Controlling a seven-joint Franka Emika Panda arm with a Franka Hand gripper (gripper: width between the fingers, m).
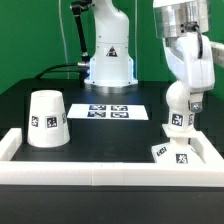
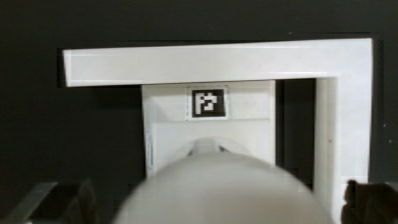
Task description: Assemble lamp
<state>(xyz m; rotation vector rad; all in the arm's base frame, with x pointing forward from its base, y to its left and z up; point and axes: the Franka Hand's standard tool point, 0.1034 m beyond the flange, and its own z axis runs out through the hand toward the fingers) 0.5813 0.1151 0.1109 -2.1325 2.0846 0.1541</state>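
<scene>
My gripper (image 1: 181,98) is open at the top of the white ball-topped bulb (image 1: 178,118), which stands upright at the exterior view's right. The bulb stands on the small blocky base (image 1: 168,152), which lies in the right front corner against the white rail. In the wrist view the bulb (image 2: 222,185) is a large blur between my dark fingers (image 2: 71,200), and my gripper (image 2: 217,208) is open round it. The base (image 2: 210,102) with its square tag lies beyond it. The large cone shade (image 1: 46,120) stands at the exterior view's left, apart from the gripper.
A white rail (image 1: 100,172) borders the black table along the front and sides; its corner shows in the wrist view (image 2: 196,62). The marker board (image 1: 110,111) lies flat at mid-table. The robot's pedestal (image 1: 108,60) stands behind it.
</scene>
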